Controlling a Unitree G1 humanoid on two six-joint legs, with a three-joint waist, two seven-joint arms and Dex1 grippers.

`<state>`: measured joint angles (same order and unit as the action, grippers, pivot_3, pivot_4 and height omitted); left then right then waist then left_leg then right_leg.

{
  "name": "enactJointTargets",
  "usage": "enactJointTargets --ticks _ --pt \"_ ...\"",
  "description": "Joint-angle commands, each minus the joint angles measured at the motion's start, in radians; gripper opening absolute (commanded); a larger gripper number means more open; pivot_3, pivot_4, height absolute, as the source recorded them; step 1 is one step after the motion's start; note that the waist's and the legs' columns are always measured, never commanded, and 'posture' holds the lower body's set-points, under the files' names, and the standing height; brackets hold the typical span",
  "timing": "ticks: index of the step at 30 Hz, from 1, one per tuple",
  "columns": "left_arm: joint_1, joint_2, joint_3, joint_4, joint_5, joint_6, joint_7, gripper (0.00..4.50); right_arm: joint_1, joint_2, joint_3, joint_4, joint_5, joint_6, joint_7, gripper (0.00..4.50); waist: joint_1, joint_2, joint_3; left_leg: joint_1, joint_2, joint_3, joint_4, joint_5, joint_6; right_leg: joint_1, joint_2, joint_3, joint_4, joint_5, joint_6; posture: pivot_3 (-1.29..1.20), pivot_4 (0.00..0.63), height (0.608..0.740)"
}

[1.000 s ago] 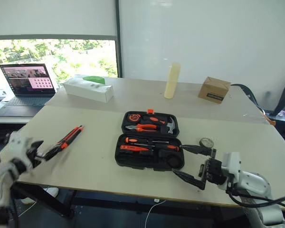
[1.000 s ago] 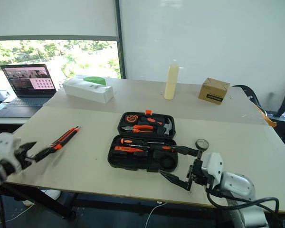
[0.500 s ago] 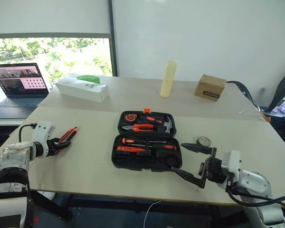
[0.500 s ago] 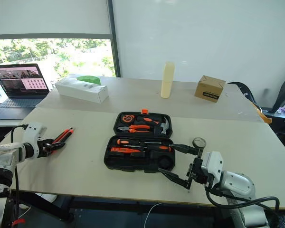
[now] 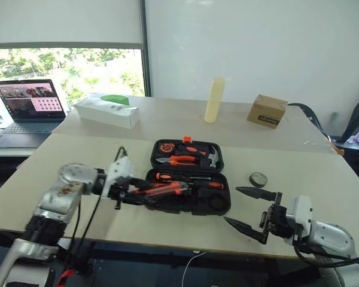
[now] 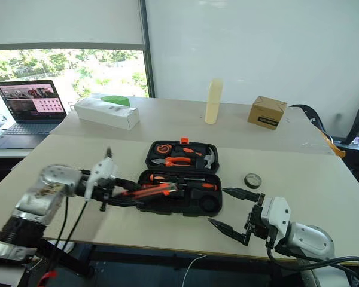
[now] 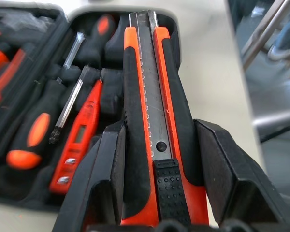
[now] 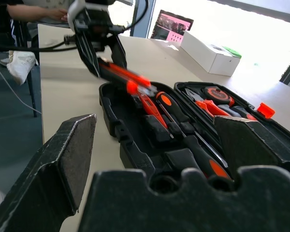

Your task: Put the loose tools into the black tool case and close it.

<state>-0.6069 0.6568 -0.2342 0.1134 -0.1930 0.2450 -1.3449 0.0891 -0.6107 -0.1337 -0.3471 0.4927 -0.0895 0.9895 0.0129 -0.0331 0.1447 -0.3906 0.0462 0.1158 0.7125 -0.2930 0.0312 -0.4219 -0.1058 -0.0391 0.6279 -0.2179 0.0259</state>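
Between the two black fingers [image 7: 111, 174] of the left gripper [image 5: 124, 192] sits the orange-and-black utility knife [image 7: 154, 121], pinched by its sides near the slider end, so that most of its length sticks out in front. I think it is held this way so the free end can be lowered first into a recess. The knife hangs over the near-left part of the open black tool case [image 5: 197, 206], above the lower tray, not yet resting in it. Under it lie the two screwdrivers [image 7: 36, 130] and a slim orange tool [image 7: 79, 135], already in their shaped places. In the upper half of the case are the pliers [image 5: 178, 160] and the hammer [image 5: 212, 156].

The right gripper [image 5: 251, 209] waits beside the near-right corner of the case with fingers spread wide and nothing between them. The small dark tape roll [image 5: 258, 179] lies on the table [image 5: 78, 179], to the right of the case, apart from it. The lid is open, so closing remains.
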Motion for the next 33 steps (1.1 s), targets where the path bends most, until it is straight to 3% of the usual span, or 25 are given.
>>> enactJointTargets --ticks 1,11,33 --pt "-0.055 -0.028 -0.071 0.025 0.102 -0.114 0.031 1.73 0.009 0.000 -0.018 -0.055 0.013 0.006 -0.021 4.50 0.001 0.000 0.000 0.000 -0.001 0.000 0.000 0.000 0.000 0.000 0.000 0.000 0.000 0.000 0.000 0.00 0.150 0.740" --pt "-0.118 -0.078 -0.145 0.202 0.174 -0.264 -0.011 1.73 0.027 -0.001 -0.023 -0.079 0.010 0.012 -0.048 4.50 -0.001 0.000 0.000 0.000 0.000 -0.001 0.000 0.000 0.001 0.000 0.000 0.000 -0.002 0.000 0.000 0.00 0.150 0.740" --pt "-0.164 -0.149 -0.157 0.256 0.194 -0.186 -0.060 1.73 0.028 0.008 -0.010 -0.072 0.004 0.008 -0.065 4.50 -0.001 0.000 0.000 -0.001 0.000 -0.001 0.000 -0.001 0.003 0.000 0.000 0.000 -0.003 -0.001 0.001 0.00 0.150 0.740"
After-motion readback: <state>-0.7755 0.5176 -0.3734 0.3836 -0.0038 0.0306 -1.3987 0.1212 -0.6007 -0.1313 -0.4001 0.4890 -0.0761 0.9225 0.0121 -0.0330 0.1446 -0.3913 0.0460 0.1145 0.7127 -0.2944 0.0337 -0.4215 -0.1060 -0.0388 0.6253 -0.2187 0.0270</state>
